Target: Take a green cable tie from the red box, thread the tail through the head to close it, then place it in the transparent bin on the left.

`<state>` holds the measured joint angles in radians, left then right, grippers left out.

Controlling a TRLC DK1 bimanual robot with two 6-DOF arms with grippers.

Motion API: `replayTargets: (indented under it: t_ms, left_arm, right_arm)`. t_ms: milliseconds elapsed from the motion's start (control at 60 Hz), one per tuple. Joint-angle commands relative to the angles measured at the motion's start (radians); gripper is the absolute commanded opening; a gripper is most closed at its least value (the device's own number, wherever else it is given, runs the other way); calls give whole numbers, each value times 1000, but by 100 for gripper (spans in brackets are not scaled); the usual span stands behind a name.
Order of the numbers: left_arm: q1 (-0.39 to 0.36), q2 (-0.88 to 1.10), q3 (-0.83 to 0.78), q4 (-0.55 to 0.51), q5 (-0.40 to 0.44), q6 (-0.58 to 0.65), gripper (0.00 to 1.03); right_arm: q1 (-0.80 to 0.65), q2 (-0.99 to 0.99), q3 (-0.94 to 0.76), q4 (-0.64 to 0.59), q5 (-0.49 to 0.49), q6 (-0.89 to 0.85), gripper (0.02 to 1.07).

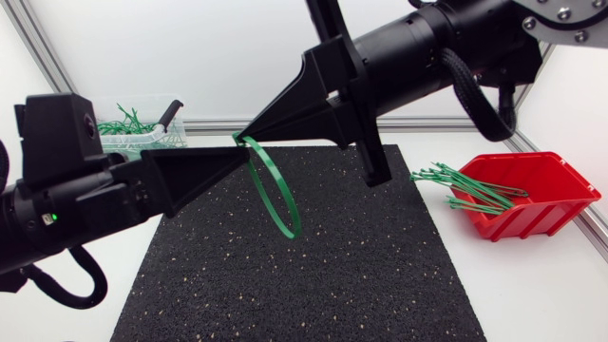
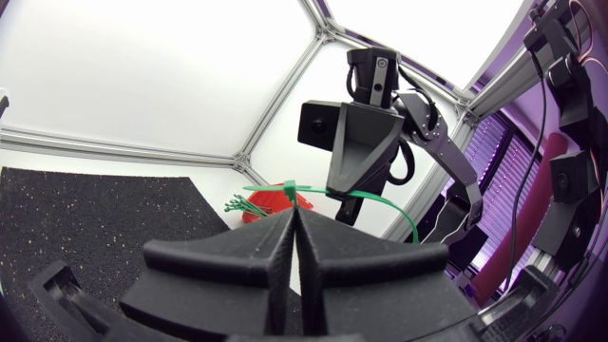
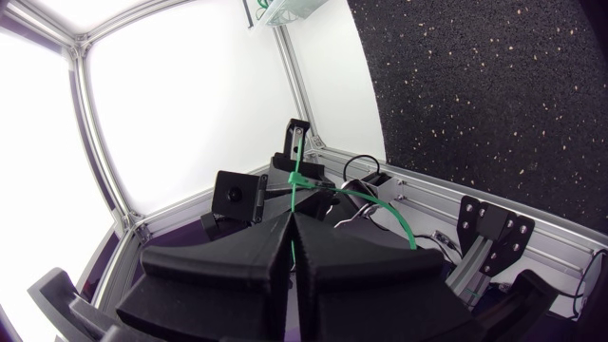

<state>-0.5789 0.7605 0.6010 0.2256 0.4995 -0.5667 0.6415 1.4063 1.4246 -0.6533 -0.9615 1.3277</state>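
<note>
Loop formed: the green cable tie [image 1: 290,233] hangs as a ring in the air over the black mat [image 1: 313,275], around mid-table, well apart from both containers. Its top is pinched where the two gripper tips meet.

Left gripper [image 1: 233,147] comes in from the left with its fingers pressed together. In the left wrist view the tie's head [image 2: 285,190] sits right at the fingertips, so it is clenched on the tie. Right gripper [image 1: 242,133] comes down from the upper right, tip against the same spot. In the right wrist view its fingers are closed with the green band rising out from between them, so it is also grasping the tie. The band curves away beside the right gripper's fingers and back round.

Containers:
- red box [image 1: 560,204], at the right off the mat: several loose green ties [image 1: 470,185] inside, their ends sticking out over the open front toward the mat.
- transparent bin [image 1: 157,138], at the far left behind the left arm: a small tangle of green looped ties [image 1: 123,123] in it. A dark item rests at its rim, but I can't tell what it is.
</note>
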Motion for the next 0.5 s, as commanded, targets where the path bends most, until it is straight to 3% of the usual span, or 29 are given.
replayTargets:
  t_ms: [0, 483]
  left_arm:
    - [-6, -21, -15, 9, 10, 16, 4]
    - [-10, -40, -17, 4, 10, 21, 4]
  right_arm:
    - [-16, 17, -19, 18, 12, 13, 8]
    - [7, 117, 42, 20, 17, 5, 8]
